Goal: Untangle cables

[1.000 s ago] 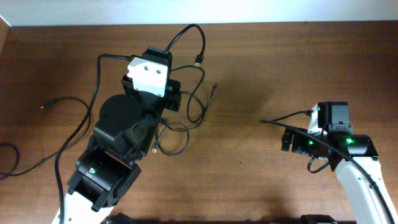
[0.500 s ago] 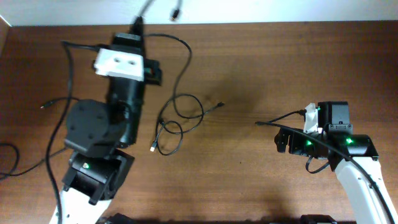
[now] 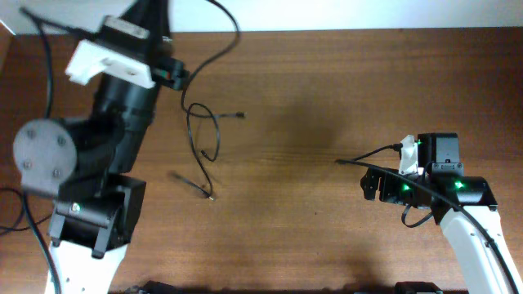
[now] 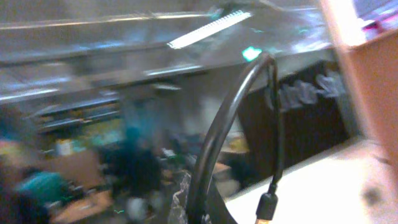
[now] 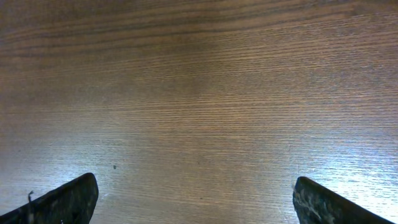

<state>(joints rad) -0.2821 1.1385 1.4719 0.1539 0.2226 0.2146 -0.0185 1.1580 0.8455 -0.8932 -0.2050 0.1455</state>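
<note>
My left gripper (image 3: 154, 11) is raised high over the table's back left corner, shut on a thin black cable (image 3: 231, 34). From it the cable drops to the wood, makes a loose loop (image 3: 202, 131) and ends in a small plug (image 3: 239, 115). Another short plug end (image 3: 206, 193) lies nearer the front. The left wrist view is blurred: the cable (image 4: 227, 124) rises from the shut jaws of the left gripper (image 4: 202, 211), arcs over, and a plug (image 4: 267, 208) hangs down. My right gripper (image 5: 199, 208) stands wide open over bare wood, its fingers (image 5: 68, 202) far apart.
Another black cable (image 3: 18, 214) curves along the left edge of the wooden table (image 3: 310, 90). The right arm (image 3: 433, 175) sits at the right with its own black wire (image 3: 368, 155) sticking out to the left. The raised left arm (image 3: 98, 155) covers the left side.
The left arm has lifted and swung to the back left with the cable. The tangle on the wood has been pulled left and looser. The right arm has stayed put.
</note>
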